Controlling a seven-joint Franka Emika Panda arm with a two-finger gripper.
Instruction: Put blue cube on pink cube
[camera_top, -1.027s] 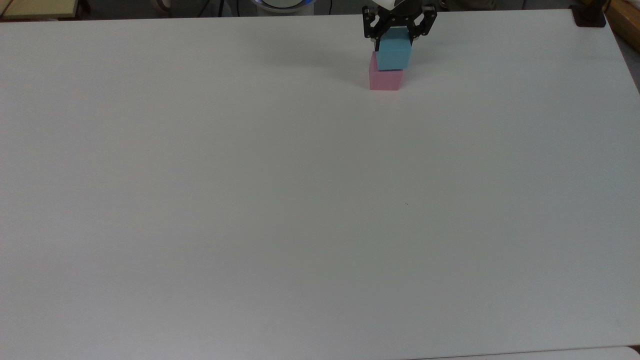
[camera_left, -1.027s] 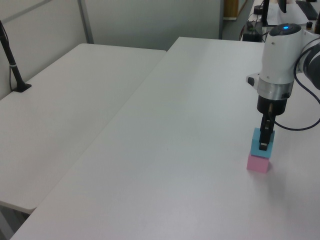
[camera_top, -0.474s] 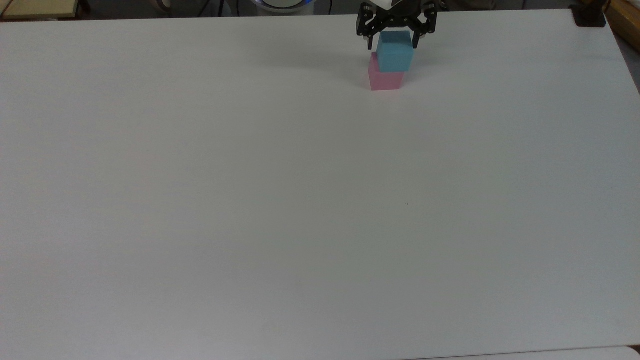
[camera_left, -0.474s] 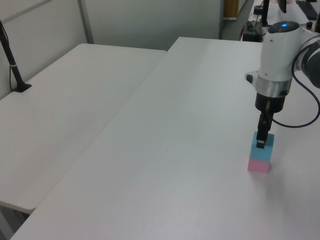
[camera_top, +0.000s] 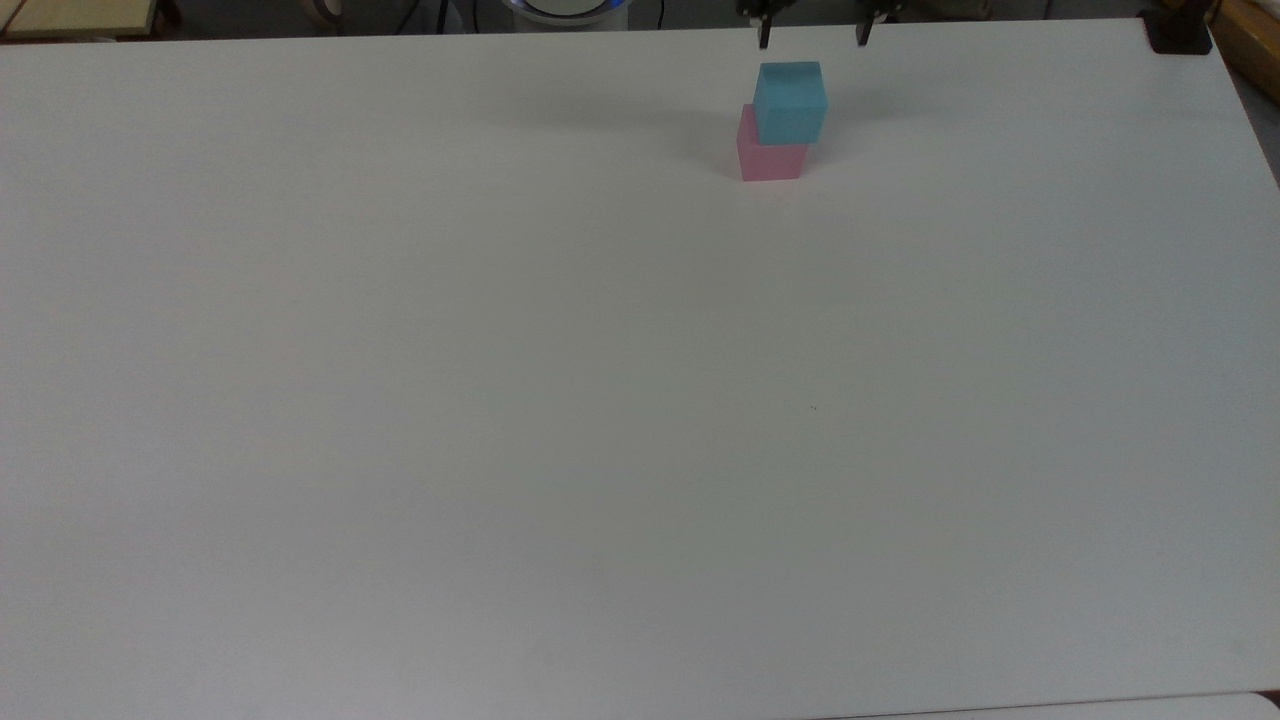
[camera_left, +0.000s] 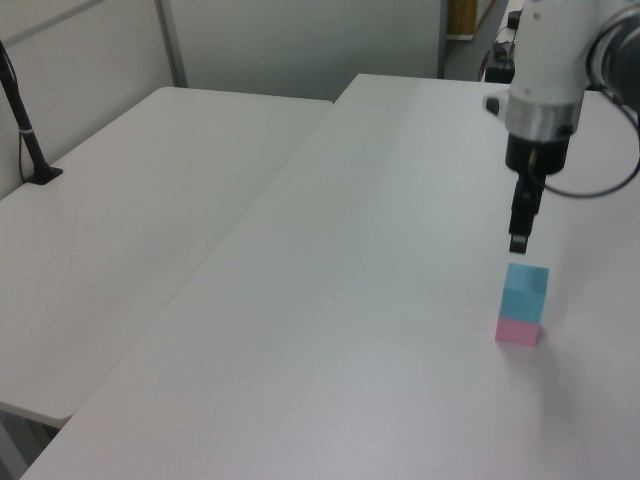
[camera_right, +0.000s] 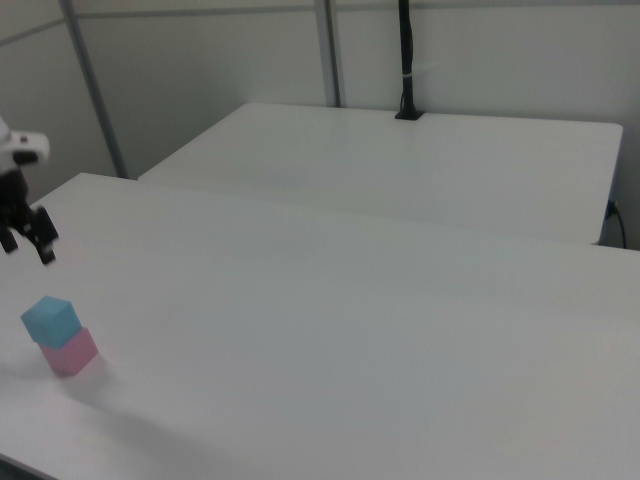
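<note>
The blue cube (camera_top: 790, 102) sits on top of the pink cube (camera_top: 770, 160) near the table's far edge in the top view, shifted slightly toward the top view's right. The stack also stands at the left view's right, blue cube (camera_left: 526, 291) over pink cube (camera_left: 518, 330), and at the right view's lower left, blue cube (camera_right: 50, 320) over pink cube (camera_right: 68, 351). My gripper (camera_top: 813, 38) hangs open above the stack with a clear gap to the blue cube, holding nothing. It shows as the gripper (camera_left: 518, 238) and the gripper (camera_right: 27, 245) in the side views.
The white table (camera_top: 600, 400) stretches wide in front of the stack. A second white table (camera_left: 150, 200) adjoins it, carrying a black clamped post (camera_left: 25, 130). A dark clamp (camera_top: 1178, 35) sits at the top view's far right corner.
The gripper opened, let go of the blue cube and rose straight up. The blue cube stayed resting on the pink cube.
</note>
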